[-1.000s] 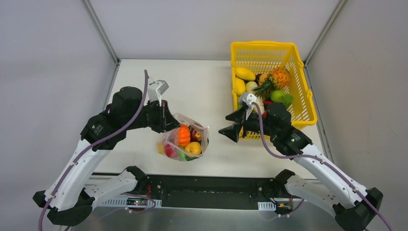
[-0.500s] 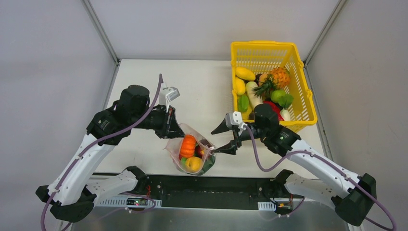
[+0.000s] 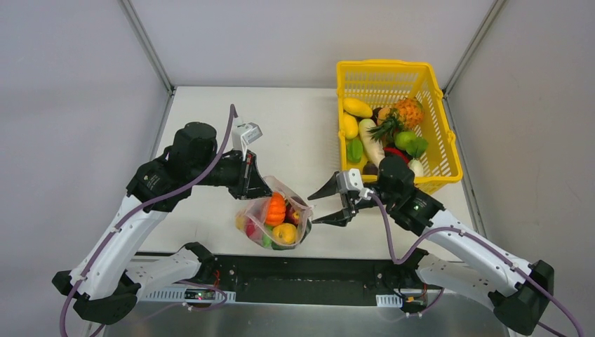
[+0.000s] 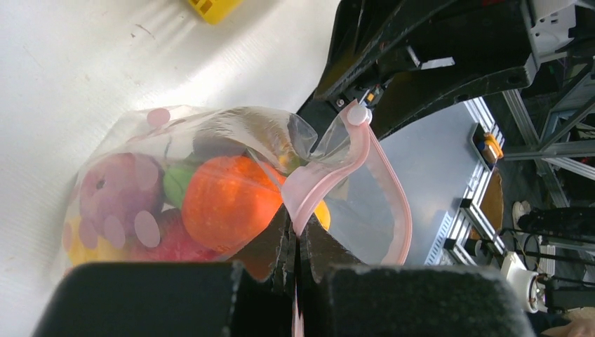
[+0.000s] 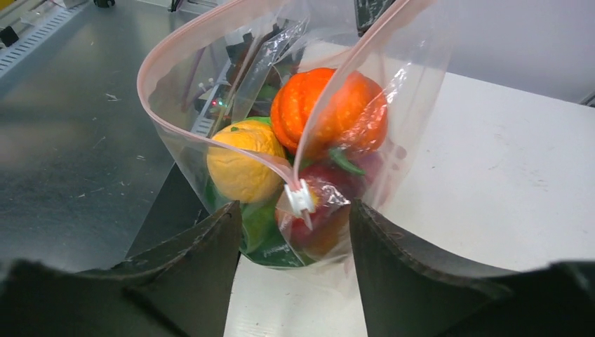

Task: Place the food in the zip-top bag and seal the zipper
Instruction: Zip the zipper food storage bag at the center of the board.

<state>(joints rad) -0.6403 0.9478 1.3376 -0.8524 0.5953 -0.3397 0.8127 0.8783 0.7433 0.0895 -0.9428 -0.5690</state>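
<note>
While the left gripper (image 4: 296, 244) clamps the zipper (image 4: 331, 174), the right gripper (image 5: 293, 210) gapes at the zip-top bag (image 5: 421, 70), holding nothing

This is a robotics lab test cell. A white table (image 3: 295, 126) is boxed in by plain grey panels (image 3: 70, 105) on aluminium posts (image 3: 146, 43). A left arm (image 3: 133, 217) and right arm (image 3: 466, 242), both trailing cables, are bolted to a black rail (image 3: 302, 277) beside a bare circuit board (image 3: 200, 295). The food (image 3: 407, 111) in the yellow basket (image 3: 382, 64) is plastic toys. Metal framing (image 4: 554, 133) stands past the table edge.
</note>
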